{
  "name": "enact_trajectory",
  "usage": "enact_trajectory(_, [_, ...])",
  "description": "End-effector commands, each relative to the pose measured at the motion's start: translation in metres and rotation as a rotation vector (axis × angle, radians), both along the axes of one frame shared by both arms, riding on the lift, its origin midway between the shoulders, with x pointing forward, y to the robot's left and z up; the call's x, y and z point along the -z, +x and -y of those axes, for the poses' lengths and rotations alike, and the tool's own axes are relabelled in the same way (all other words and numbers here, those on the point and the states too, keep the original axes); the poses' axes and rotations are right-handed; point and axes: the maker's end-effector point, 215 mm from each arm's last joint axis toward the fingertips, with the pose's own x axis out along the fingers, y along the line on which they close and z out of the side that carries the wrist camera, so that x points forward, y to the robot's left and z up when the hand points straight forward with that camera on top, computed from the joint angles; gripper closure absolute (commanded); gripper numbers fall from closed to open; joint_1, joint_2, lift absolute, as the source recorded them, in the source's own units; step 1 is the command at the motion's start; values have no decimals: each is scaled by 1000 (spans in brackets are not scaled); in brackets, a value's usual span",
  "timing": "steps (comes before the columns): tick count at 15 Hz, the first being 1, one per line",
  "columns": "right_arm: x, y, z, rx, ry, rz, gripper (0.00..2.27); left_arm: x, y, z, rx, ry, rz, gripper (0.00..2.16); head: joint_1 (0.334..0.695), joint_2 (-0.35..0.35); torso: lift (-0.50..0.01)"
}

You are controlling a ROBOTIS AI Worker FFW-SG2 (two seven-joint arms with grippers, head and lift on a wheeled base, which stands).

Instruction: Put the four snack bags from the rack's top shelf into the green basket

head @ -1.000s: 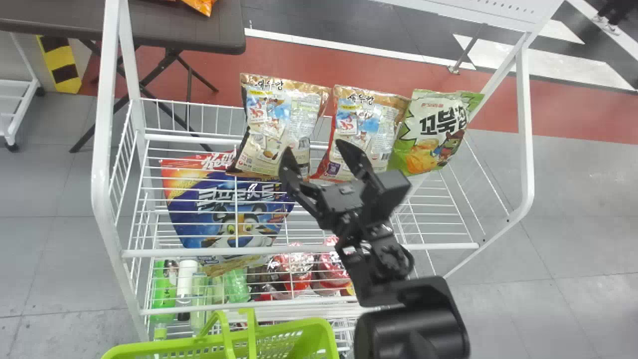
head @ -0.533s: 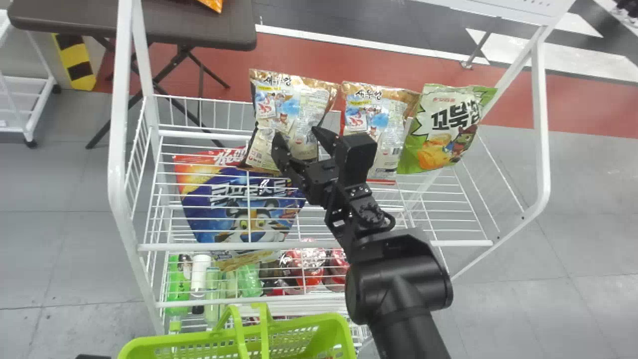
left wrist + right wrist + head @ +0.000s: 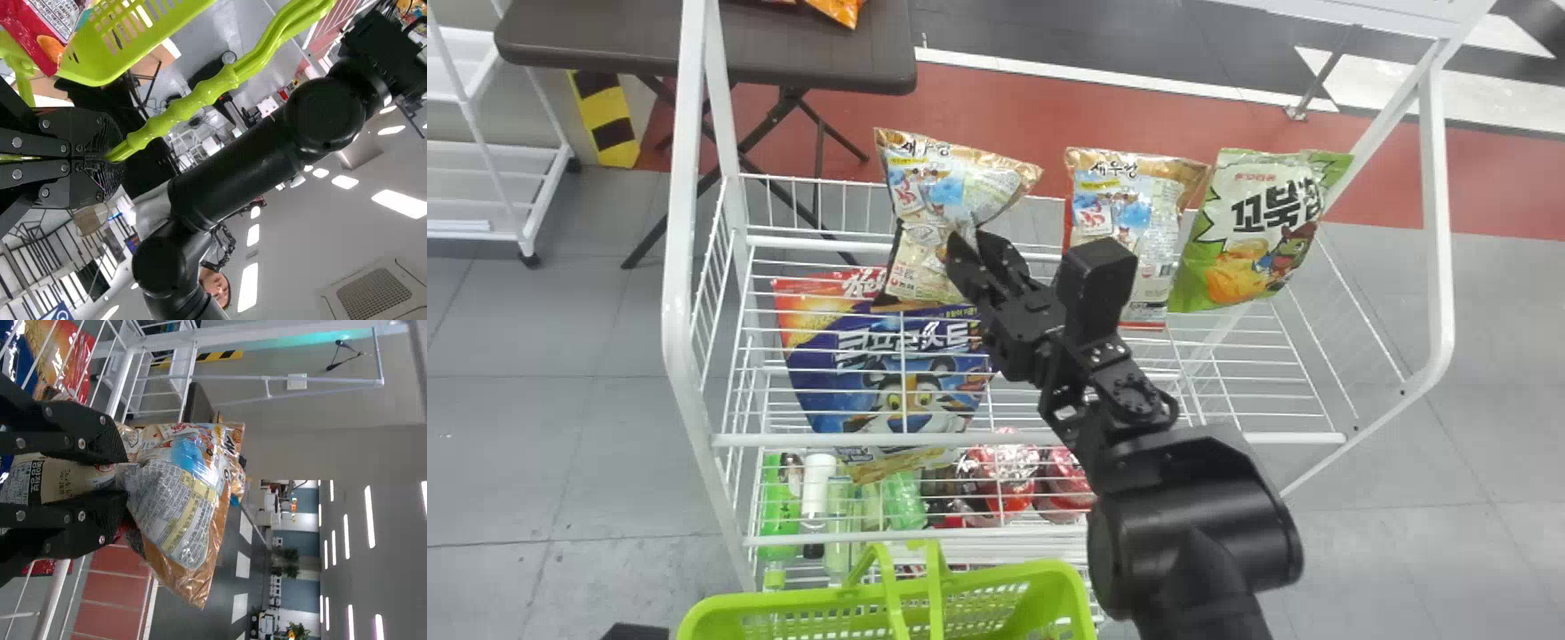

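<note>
In the head view, clock directions ran from the held bag. The right tool (image 3: 971, 251) was clamped on the leftmost brown snack bag (image 3: 925, 191), above the rack's top shelf. A second brown snack bag (image 3: 1134, 204) stood at 3 o'clock, partly behind the right arm, with a green chip bag (image 3: 1249, 231) just beyond. A blue cereal bag (image 3: 898, 382) sat at 6 o'clock behind white wires; bottles (image 3: 815, 489) stood lower at 7 and red wrapped packages (image 3: 1005, 471) between 5 and 6.

The front rail (image 3: 854, 440) crossed between the held bag and the green basket (image 3: 765, 613) at 6 o'clock. The left tool (image 3: 108, 160) gripped the basket's handle (image 3: 193, 103); a red packet (image 3: 40, 33) showed at the basket.

A dark folding table (image 3: 818, 62) was at 10 o'clock, a white wheeled rack (image 3: 498, 233) at 9, over grey floor with a red band.
</note>
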Motion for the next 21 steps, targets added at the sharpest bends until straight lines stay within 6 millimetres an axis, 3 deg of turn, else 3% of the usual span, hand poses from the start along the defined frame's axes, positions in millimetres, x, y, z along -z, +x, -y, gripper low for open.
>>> enact_trajectory(1, [-19, -27, 6, -5, 7, 29, 2105, 0, 2, 0, -2, 3, 3, 1544, 695, -234, 0])
enact_trajectory(5, [-49, -85, 51, 26, 24, -15, 2105, 1, 9, -1, -15, 11, 19, 1544, 695, -287, 0])
enact_trajectory(8, [-32, -144, 83, 27, 66, -239, 2105, 3, 15, -1, -24, 19, 29, 1544, 695, -350, 0])
enact_trajectory(11, [7, -216, 97, 6, 167, -550, 2105, 3, 20, 1, -29, 21, 37, 1544, 695, -350, 0])
enact_trajectory(14, [42, -282, 90, -16, 236, -848, 2105, 6, 20, 3, -36, 30, 34, 1544, 695, -350, 0])
enact_trajectory(16, [50, -321, 76, -66, 283, -1000, 2105, 8, 21, 3, -40, 33, 32, 1544, 695, -350, 0])
enact_trajectory(21, [48, -345, 16, -244, 352, -1053, 2105, 8, 19, 9, -37, 28, 37, 1544, 695, -350, 0])
